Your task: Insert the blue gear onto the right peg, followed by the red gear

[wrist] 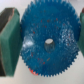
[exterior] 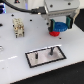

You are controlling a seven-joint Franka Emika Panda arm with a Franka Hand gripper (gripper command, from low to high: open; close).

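Observation:
The blue gear (exterior: 60, 26) hangs above the table at the exterior view's right, with my gripper (exterior: 60, 25) shut on it. The wrist view is almost filled by the toothed blue gear (wrist: 40, 30). Its centre hole faces the camera, and a green finger pad (wrist: 8, 39) presses its rim on each side. Just below the blue gear, the red gear (exterior: 53, 33) shows as a small red patch, partly hidden. The grey black-bordered plate (exterior: 44, 57) lies in front. The right peg (exterior: 51, 50) stands upright on it, apart from the gears.
A second thin peg (exterior: 36, 54) stands on the plate toward the exterior view's left. A beige block-like fixture (exterior: 18, 28) sits on the white table at the left. A black cable (exterior: 30, 10) runs along the back.

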